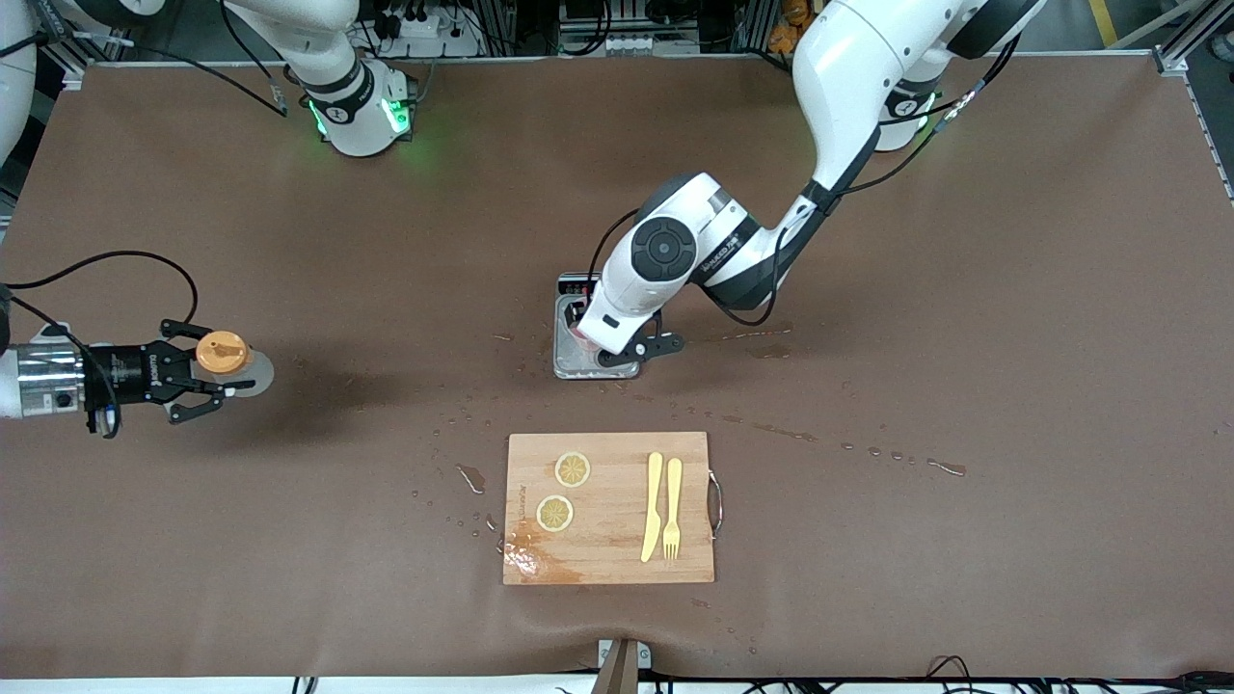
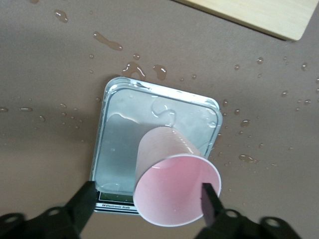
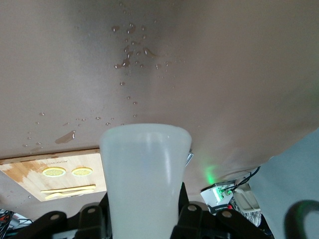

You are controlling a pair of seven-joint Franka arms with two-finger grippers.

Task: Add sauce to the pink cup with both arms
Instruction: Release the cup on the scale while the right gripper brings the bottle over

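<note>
Front view hides most of the pink cup (image 1: pixel 582 333) under the left arm's wrist; only a sliver of pink shows. Left wrist view gives it plainly: cup (image 2: pixel 174 181) stands on the metal plate of a small scale (image 2: pixel 124 144), mouth up, inside empty. Left pincer (image 2: pixel 147 205) sits low over the scale w/ fingers spread; one finger (image 2: pixel 209 201) is at the cup's rim, the other (image 2: pixel 82 201) well apart from it, so open, not gripping.

Right pincer (image 1: pixel 207 376) is out over the worktop (image 1: pixel 964 337) at the right arm's end, closed on the sauce bottle (image 1: pixel 231 361); orange cap seen from above. Right wrist view shows only the bottle's pale body (image 3: pixel 144 179) btwn the fingers, cap out of sight. Bottle and cup are well apart.

Writing: strip on the scale's edge reads "Electronic Scale", prob. more text too small to read. Cutting board (image 1: pixel 609 508) carries a faint stamp, unreadable. On it: two lemon slices (image 1: pixel 564 492), a yellow knife (image 1: pixel 653 506) and fork (image 1: pixel 672 508) side by side. Water drops are scattered on the worktop round the scale and board.
</note>
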